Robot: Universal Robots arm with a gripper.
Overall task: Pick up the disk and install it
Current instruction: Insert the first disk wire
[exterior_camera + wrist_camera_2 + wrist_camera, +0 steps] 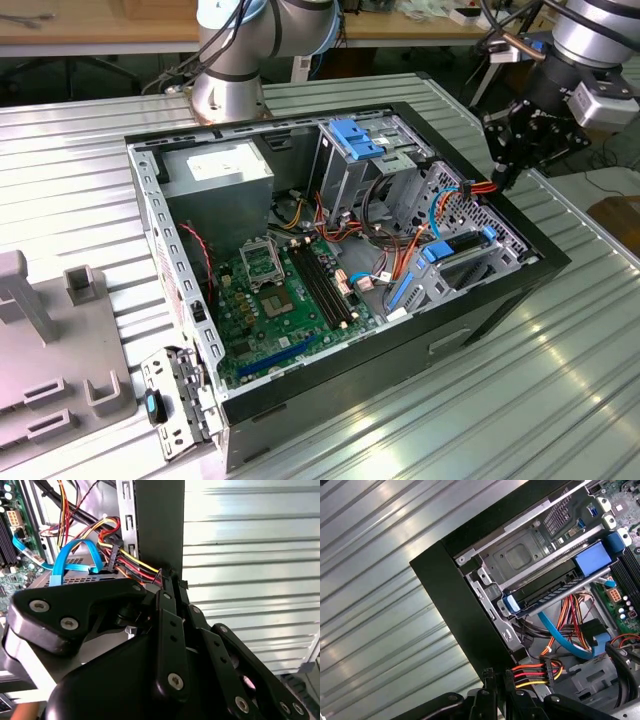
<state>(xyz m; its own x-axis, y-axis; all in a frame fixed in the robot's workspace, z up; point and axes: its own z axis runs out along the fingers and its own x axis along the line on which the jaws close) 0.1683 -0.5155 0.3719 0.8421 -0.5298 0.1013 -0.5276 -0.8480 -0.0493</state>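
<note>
- Pincer (503,180) hangs at the rim of the open computer case (330,400), at the exterior view's right, its jaws narrow and pressed together with a cable bundle between them.
- Fingertips (489,680) (165,595) hold a red, yellow and black cable bundle (535,672) (130,562) in both wrist views.
- Disk (545,582) (462,248) lies in the drive cage (520,555) inside the case, framed in blue, apart from the pincer.
- Case rests on the ribbed metal bench (500,420).
</note>
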